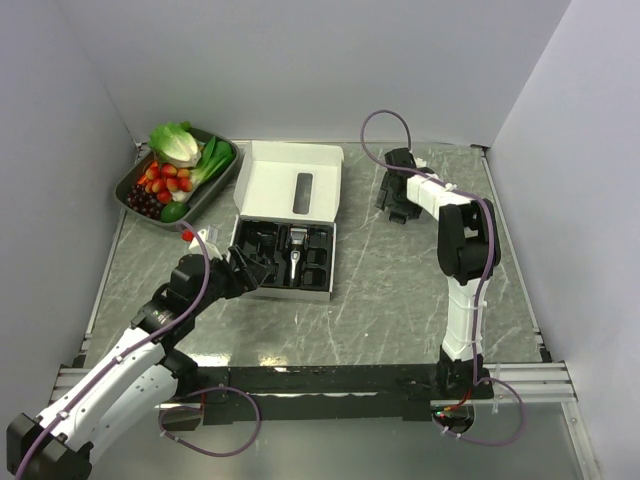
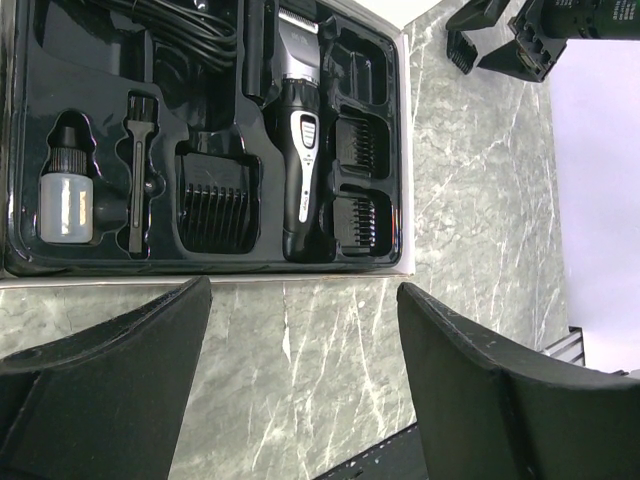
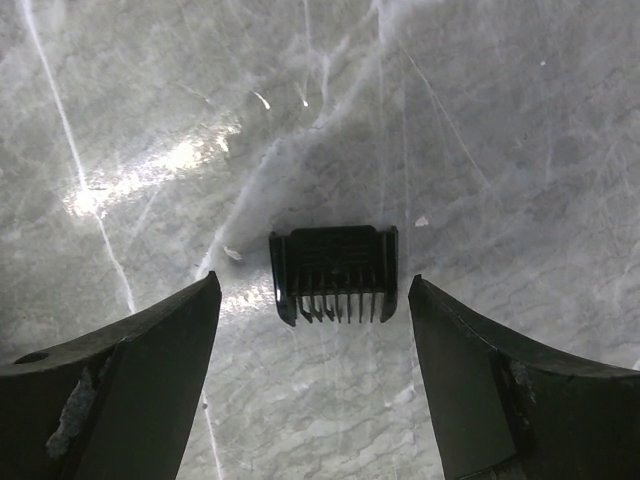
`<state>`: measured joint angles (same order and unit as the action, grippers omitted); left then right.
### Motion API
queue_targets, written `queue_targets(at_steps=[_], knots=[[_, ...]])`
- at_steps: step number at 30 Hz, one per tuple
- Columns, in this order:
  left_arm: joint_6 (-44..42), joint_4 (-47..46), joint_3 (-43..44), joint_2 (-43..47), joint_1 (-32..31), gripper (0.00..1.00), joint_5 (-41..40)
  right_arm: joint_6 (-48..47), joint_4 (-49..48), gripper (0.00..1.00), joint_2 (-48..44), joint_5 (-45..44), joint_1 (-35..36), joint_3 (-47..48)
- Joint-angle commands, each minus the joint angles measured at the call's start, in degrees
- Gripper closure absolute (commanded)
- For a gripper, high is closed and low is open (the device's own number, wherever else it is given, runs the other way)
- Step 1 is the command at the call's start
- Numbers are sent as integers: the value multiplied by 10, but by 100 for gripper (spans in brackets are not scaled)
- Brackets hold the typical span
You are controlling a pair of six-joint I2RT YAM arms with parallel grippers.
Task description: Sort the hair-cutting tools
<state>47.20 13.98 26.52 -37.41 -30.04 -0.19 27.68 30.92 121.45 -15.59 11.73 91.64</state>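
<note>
A black-and-silver hair clipper (image 2: 300,150) lies in the black moulded insert (image 2: 100,262) of an open box (image 1: 283,256). With it are a little brush (image 2: 137,170), a small bottle (image 2: 65,198) and comb guards (image 2: 218,200) in their pockets. My left gripper (image 2: 305,290) is open and empty, hovering over the marble just in front of the box's near edge. A loose black comb guard (image 3: 335,270) lies flat on the table. My right gripper (image 3: 313,284) is open above it, one finger on each side, not touching it.
The box's white lid (image 1: 292,180) lies open behind the insert. A dark tray of vegetables and fruit (image 1: 178,170) stands at the back left. White walls enclose the table. The right gripper (image 1: 397,203) hangs at the back right of the box.
</note>
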Motion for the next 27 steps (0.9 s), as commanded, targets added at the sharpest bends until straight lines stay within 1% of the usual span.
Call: queue_targets(at_steps=[1, 7, 19, 22, 24, 27], knots=[[-10, -26, -4, 1, -2, 20, 8, 18, 10, 16, -5, -13, -7, 20], [-9, -28, -6, 1, -2, 20, 10, 26, 31, 16, 7, -8, -12, 40], [-6, -24, -7, 9, -2, 20, 8, 27, 61, 19, 27, -5, -17, 68], [-6, -24, -7, 8, -2, 20, 7, 22, 66, 22, 33, 1, -18, 78], [-5, -25, -7, 8, -2, 20, 7, 19, 77, 26, 37, 5, -18, 84], [-3, -27, -9, 8, -2, 20, 7, 16, 81, 28, 41, 6, -18, 92]])
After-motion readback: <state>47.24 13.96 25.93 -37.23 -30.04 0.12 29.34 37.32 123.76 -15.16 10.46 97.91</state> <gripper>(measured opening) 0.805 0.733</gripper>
